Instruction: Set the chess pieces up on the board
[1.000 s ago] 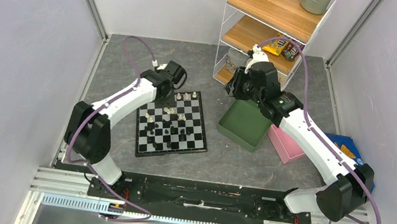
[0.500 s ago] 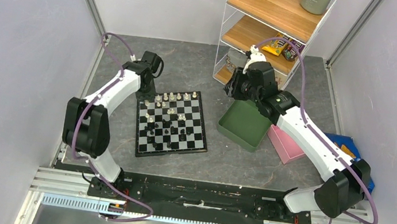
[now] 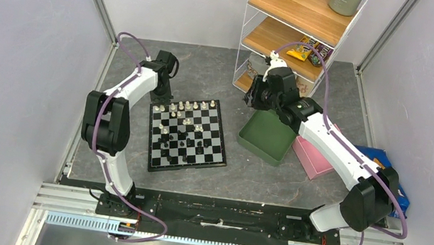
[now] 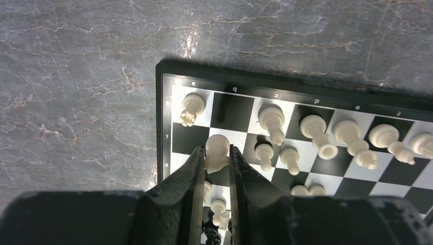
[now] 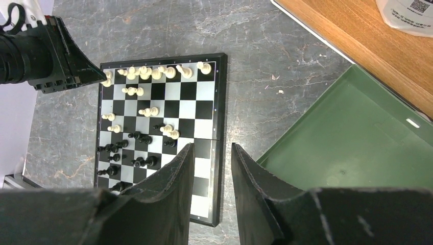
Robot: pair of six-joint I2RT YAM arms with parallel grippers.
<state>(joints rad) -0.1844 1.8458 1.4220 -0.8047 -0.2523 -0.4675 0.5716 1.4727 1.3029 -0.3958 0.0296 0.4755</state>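
Wrist view alone shows left gripper (image 4: pixel 216 153) clamped on a cream piece (image 4: pixel 218 145) (right gripper (image 5: pixel 212 148): jaws apart).

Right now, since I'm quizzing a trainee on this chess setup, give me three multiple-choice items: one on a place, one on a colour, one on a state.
1. Where is the left gripper?
A) over the far left corner of the board
B) over the green tray
C) at the shelf

2. What colour is the chess piece it grips?
A) black
B) cream-white
C) green

3. How is the right gripper?
A) shut on a black piece
B) open and empty
C) shut on the tray's rim

Answers:
1 A, it hangs at the corner squares.
2 B, the left wrist view shows a pale piece clamped.
3 B, its jaws stand apart with nothing between them.
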